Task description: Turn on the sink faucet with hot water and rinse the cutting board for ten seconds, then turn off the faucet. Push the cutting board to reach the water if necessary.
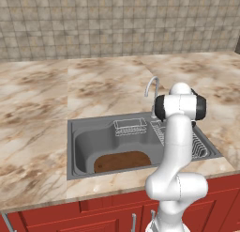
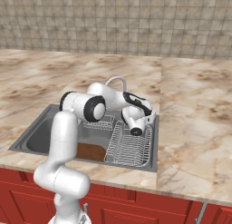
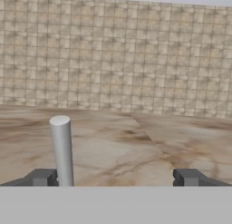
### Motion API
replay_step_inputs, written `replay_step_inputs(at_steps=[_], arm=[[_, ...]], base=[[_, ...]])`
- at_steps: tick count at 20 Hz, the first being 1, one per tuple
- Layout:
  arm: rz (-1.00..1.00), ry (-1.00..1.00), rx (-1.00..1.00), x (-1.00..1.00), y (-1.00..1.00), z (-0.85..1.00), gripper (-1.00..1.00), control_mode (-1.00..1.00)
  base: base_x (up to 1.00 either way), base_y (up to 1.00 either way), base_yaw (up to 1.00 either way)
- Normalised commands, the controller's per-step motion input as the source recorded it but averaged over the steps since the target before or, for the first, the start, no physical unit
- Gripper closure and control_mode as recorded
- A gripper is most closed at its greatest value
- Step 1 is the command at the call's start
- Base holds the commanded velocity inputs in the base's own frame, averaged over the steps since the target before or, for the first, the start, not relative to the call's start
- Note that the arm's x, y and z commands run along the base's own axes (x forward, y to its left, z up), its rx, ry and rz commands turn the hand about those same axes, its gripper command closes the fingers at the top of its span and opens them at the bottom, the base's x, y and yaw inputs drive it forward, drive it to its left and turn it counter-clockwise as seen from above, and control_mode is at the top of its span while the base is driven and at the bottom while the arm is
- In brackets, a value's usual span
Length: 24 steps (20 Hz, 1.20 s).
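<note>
Arm reaches forward over the sink [image 1: 77, 146], which is set into the marble counter [image 1: 37, 113] near its front edge. Hand is at the back rim of the sink, right of centre, level with the sink faucet [image 1: 152, 88].

Gripper [image 3: 120, 177]: in the hand view the two fingertips [image 3: 43, 177] stand wide apart, only a grey cylinder between them. The cylinder [image 3: 62, 150] rises upright just inside the left tip, close beside it; contact cannot be told. It appears to be part of the faucet, but which part is not clear. Behind it lie counter and the tiled wall [image 3: 118, 55].

Faucet: silver gooseneck, rooted at the back rim of the sink, spout arching toward the basin. In the right base view the arch [image 2: 118, 80] shows above the forearm, with the hand just to its right. No stream is visible under the spout in either base view, though the arm hides part of that zone.

Cutting board [image 1: 123, 161]: dark brown, lying flat on the basin floor against the front wall, about mid-width; its near edge is cut off by the sink's front rim. In the right base view it shows as a brown patch [image 2: 90, 151] at the front of the basin, partly behind the arm.

A small wire basket [image 1: 130, 127] sits at the back wall of the basin. A wire dish rack [image 2: 130, 148] occupies the right end of the sink.
</note>
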Motion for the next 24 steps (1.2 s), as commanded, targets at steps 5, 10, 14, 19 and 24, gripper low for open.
replay_step_inputs(at_steps=[5,10,14,19,24], arm=[[0.0,0.0,0.0,0.0,-0.07,0.0,-1.0,-1.0],[0.0,0.0,0.0,0.0,-0.09,0.0,-1.0,-1.0],[0.0,0.0,0.0,0.0,-0.08,0.0,-1.0,-1.0],[0.0,0.0,0.0,0.0,0.0,0.0,-1.0,-1.0],[0.0,0.0,0.0,0.0,0.0,0.0,-1.0,-1.0]], base=[[0.0,0.0,0.0],[0.0,0.0,0.0],[0.0,0.0,0.0],[0.0,0.0,0.0],[0.0,0.0,0.0]])
